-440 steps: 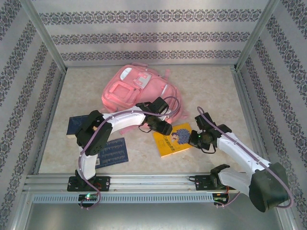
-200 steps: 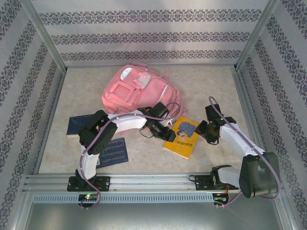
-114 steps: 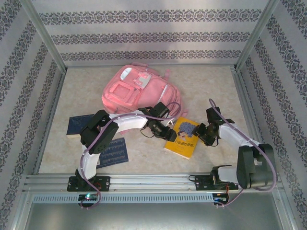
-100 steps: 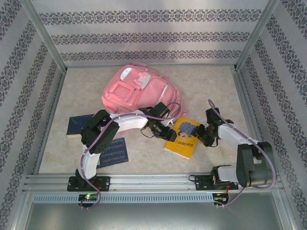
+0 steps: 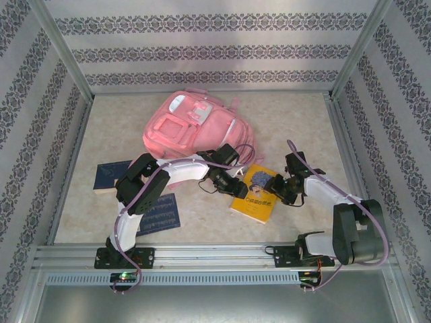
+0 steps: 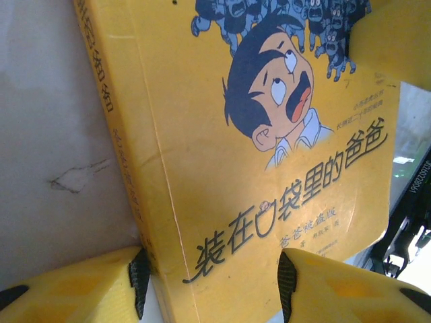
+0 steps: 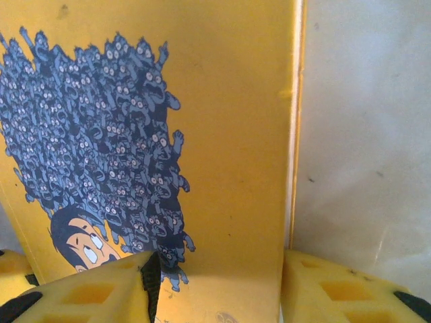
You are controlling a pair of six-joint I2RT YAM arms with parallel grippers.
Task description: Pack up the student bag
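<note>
Working the yellow comic book (image 5: 256,202), which lies mid-desk (image 5: 303,128) toward the right edge. Nothing looks packed so far. The student bag (image 5: 192,128) lies flat near the far edge, left of centre, and I can't tell if a zip is open. The left end effector (image 6: 212,282) is spread, one finger at the spine and one over the cover, not pinching. The right end effector (image 7: 219,276) is spread too, straddling the opposite edge. A dark blue book (image 5: 111,175) and a blue booklet (image 5: 158,214) lie by the left edge. All three probably have yet to go in.
</note>
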